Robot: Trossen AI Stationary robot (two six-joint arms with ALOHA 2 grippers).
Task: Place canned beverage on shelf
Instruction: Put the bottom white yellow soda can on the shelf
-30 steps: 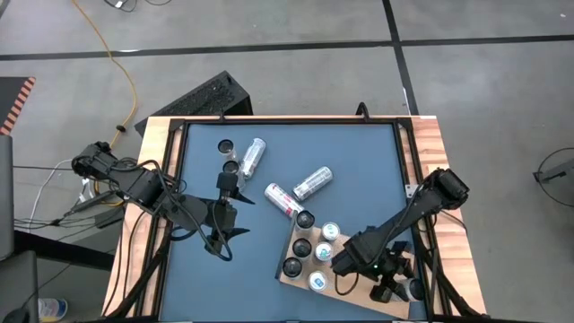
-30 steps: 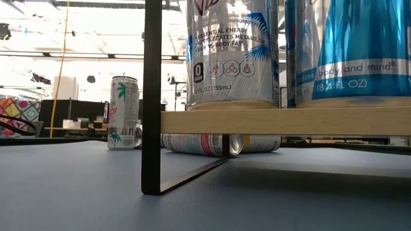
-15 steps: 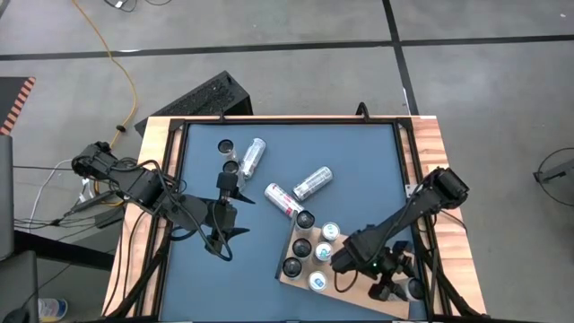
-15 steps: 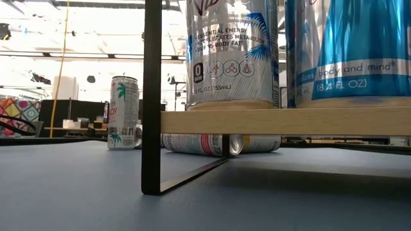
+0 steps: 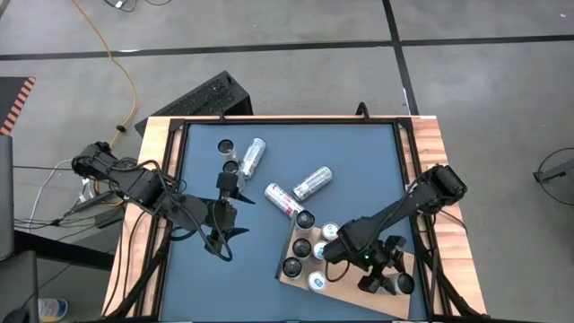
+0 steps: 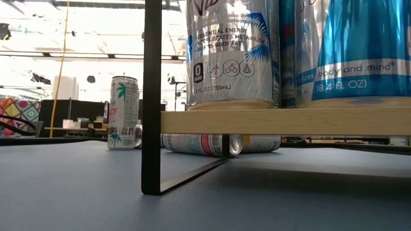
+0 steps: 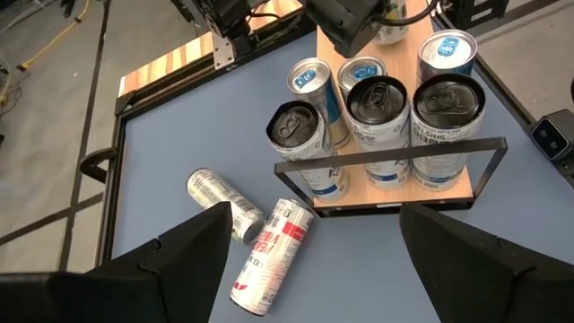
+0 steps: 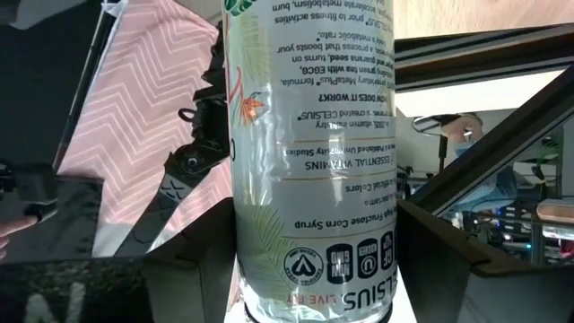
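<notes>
Counting from above, we find several cans already upright on the shelf [image 5: 291, 279], while three more lie on the tabletop [image 5: 359, 170] and two stand near its far edge. Our right tool [image 5: 381, 280] grips a silver can [image 8: 309, 161] over the shelf's near-right end, not yet set down. Our left tool [image 5: 224, 213] waits wide open, well apart.

The right arm reaches in from the table's right edge toward the near side, its gripper [image 5: 384, 280] clamped around a can [image 8: 309, 161]. The left arm is held high over the left half of the table, its gripper [image 5: 235, 209] spread wide, holding nothing.
</notes>
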